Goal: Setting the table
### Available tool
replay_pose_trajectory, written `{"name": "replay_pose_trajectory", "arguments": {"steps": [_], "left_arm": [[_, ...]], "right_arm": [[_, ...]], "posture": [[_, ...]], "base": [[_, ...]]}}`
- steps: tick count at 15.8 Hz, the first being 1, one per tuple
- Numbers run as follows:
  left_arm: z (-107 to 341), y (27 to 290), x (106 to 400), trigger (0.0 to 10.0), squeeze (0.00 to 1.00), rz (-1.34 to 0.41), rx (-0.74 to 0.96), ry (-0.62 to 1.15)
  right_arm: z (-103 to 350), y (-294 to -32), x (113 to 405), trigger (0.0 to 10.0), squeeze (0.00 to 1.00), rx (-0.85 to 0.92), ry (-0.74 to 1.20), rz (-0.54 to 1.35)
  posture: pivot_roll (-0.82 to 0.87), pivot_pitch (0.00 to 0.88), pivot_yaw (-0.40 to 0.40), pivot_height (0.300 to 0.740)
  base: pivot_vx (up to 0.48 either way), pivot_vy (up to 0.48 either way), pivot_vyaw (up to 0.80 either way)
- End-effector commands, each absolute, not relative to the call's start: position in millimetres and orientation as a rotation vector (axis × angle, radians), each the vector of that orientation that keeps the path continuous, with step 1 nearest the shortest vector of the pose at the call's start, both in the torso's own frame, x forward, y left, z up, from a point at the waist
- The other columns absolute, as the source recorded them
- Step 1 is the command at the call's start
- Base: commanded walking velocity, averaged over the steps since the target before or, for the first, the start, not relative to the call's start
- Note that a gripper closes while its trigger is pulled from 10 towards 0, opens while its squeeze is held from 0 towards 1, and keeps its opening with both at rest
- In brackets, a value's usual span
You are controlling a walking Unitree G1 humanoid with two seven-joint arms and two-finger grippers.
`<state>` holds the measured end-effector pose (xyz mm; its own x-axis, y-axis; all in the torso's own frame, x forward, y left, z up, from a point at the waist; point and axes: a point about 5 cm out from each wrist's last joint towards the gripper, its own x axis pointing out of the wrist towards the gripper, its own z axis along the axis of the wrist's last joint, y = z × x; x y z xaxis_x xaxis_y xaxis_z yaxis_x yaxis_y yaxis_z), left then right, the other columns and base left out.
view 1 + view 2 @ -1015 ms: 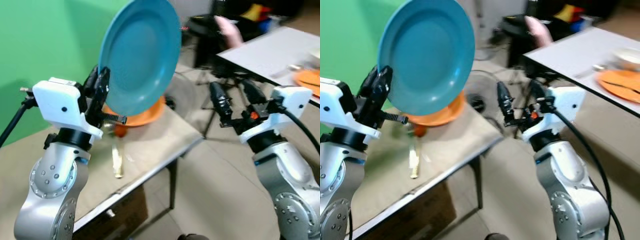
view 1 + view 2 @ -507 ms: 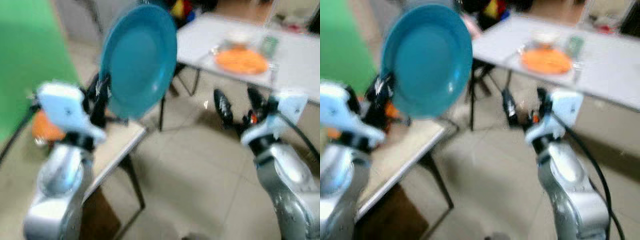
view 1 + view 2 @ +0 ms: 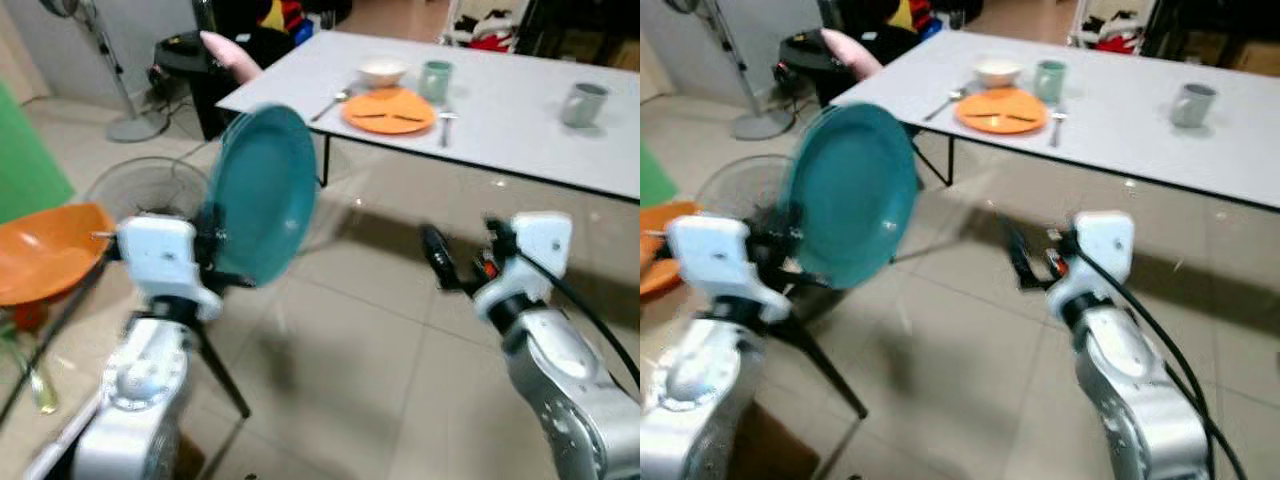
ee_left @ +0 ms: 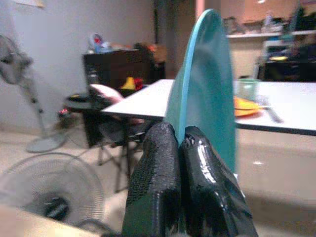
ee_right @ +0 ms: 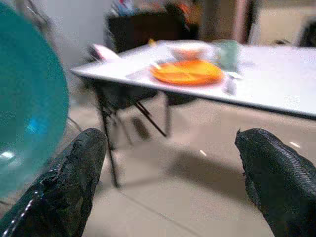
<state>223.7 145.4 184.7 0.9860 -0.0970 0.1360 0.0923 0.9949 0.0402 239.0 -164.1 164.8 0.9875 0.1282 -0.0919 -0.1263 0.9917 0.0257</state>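
A teal plate (image 3: 262,195) stands nearly on edge in the air, and my left gripper (image 3: 212,262) is shut on its lower rim. In the left wrist view both fingers (image 4: 160,163) are pressed together on the teal plate (image 4: 210,89). My right gripper (image 3: 465,262) hangs open at mid height with nothing in it; in its wrist view the fingers (image 5: 64,192) stand wide apart. Ahead is a white table (image 3: 520,120) with an orange plate (image 3: 388,108), a white bowl (image 3: 383,71), a green cup (image 3: 435,80) and a grey mug (image 3: 584,102).
An orange bowl (image 3: 45,262) lies on the side table at my far left. A floor fan (image 3: 140,190) sits below it, and a standing fan base (image 3: 135,125) farther back. A black chair with a pink cushion (image 3: 225,55) stands by the white table's left end. Tiled floor lies between.
The camera has swung right: the green screen and side table slid off to the left and the white table came into front view. The plate stays held; the right gripper stays open.
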Motion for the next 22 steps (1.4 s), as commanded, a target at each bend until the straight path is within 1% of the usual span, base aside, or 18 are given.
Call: {"name": "replay_pose_trajectory", "arguments": {"steps": [1, 4, 7, 16, 17, 20, 22], "left_arm": [[189.3, 150.1, 220.4, 10.0, 0.00, -0.080, 0.052, -0.177], [182.3, 152.8, 213.5, 10.0, 0.00, -0.082, 0.062, -0.153], [175.5, 151.4, 208.5, 10.0, 0.00, -0.114, 0.063, -0.143], [171.0, 149.3, 210.1, 10.0, 0.00, -0.152, 0.057, -0.128], [170.5, 150.6, 210.8, 10.0, 0.00, -0.143, 0.057, -0.126], [172.9, 155.7, 215.9, 10.0, 0.00, -0.104, 0.024, -0.140], [174.5, 156.9, 219.5, 10.0, 0.00, -0.109, 0.019, -0.146]], "right_arm": [[165.8, -160.5, 238.9, 10.0, 0.00, 0.019, 0.086, 0.146], [158.6, -163.6, 235.9, 10.0, 0.00, 0.038, 0.124, 0.141], [156.1, -166.9, 237.7, 10.0, 0.00, 0.063, 0.127, 0.113], [158.7, -168.5, 240.2, 10.0, 0.00, 0.080, 0.108, 0.095], [159.9, -167.8, 241.1, 10.0, 0.00, 0.079, 0.099, 0.102], [167.4, -161.0, 246.2, 10.0, 0.00, 0.075, 0.066, 0.160], [170.6, -157.2, 249.6, 10.0, 0.00, 0.091, 0.054, 0.177]], "posture": [[-0.11, 0.000, 0.058, 0.740], [-0.11, 0.000, 0.053, 0.740], [-0.11, 0.000, 0.050, 0.740], [-0.11, 0.000, 0.059, 0.740], [-0.11, 0.000, 0.059, 0.740], [-0.11, 0.000, 0.055, 0.740], [-0.10, 0.000, 0.049, 0.740]], "base": [[0.000, 0.000, 0.00], [0.000, 0.000, 0.00], [0.090, 0.000, -0.67], [0.345, 0.000, -0.79], [0.398, 0.000, -0.49], [0.407, 0.000, 0.00], [0.411, 0.000, 0.00]]}}
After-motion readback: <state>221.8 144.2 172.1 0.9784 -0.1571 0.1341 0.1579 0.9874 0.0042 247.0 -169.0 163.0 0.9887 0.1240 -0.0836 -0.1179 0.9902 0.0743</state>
